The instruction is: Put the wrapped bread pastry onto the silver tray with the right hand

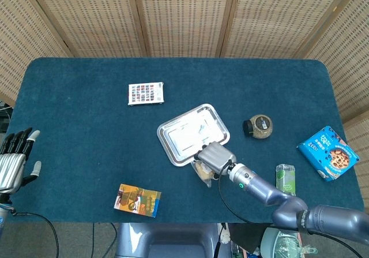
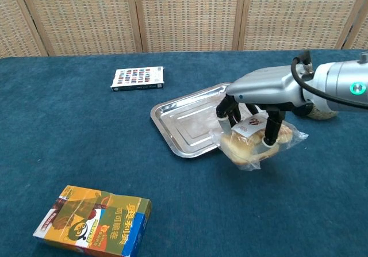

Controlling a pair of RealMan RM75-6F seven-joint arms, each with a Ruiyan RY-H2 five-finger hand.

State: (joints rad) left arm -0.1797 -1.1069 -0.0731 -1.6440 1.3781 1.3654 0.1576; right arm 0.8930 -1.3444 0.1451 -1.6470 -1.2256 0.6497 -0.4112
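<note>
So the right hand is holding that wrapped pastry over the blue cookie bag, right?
Not the cookie bag. The right hand holds the pastry at the near edge of the silver tray; the head view shows the bag far off to the side.

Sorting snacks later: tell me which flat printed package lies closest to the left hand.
The orange box at the front edge; the checkered pack and blue cookie bag lie farther from the left hand.

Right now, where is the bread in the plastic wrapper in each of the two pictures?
Head view: the wrapped bread is low and just right of the middle, under the right hand, at the near edge of the silver tray.
Chest view: the wrapped bread is right of the middle, held in the right hand's fingers, at the tray's near right corner.
Shared landmark: the silver tray.
</note>
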